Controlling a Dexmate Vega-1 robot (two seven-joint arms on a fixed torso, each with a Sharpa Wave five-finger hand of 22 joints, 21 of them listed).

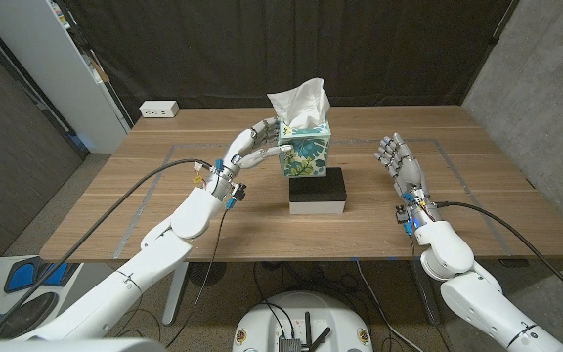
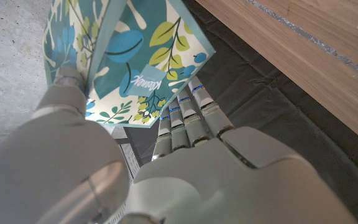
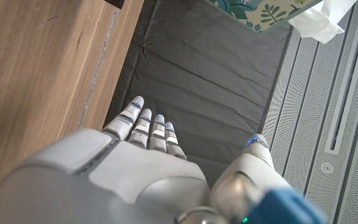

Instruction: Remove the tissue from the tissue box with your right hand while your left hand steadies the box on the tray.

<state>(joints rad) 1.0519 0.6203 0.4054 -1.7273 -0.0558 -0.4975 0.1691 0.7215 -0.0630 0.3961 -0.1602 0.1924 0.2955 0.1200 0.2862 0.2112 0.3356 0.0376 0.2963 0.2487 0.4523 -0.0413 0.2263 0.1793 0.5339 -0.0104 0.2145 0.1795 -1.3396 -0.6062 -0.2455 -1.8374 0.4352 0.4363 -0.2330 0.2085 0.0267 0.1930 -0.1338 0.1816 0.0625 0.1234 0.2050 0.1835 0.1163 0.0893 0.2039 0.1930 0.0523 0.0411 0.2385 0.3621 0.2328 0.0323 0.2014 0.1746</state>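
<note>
Kleenex tissue box point(image 1: 307, 147) is held above the black tray point(image 1: 318, 196) mid-table, tissue point(image 1: 299, 100) sticking straight up from its top. Left hand point(image 1: 250, 147) grips the box's left side. Right hand point(image 1: 399, 161) is open and empty, fingers spread, well apart to the box's right; tissue lies up-left of it.

Even, soft overhead light fills the head view, bright enough that the white tissue point(image 1: 299, 101) nearly washes out, while the black tray point(image 1: 318, 192) under the tissue box point(image 1: 306, 148) reads as a dark block and only faint, short shadows lie on the worktop point(image 1: 145, 200) beside that box. In the left wrist view the left robot hand point(image 2: 185, 174) is close and soft-focused with a mild sheen, while the box print is sharp. In the right wrist view the right robot hand point(image 3: 135, 174) blurs toward the lens, and the straight wall panels beyond lean with wide-angle distortion.
</note>
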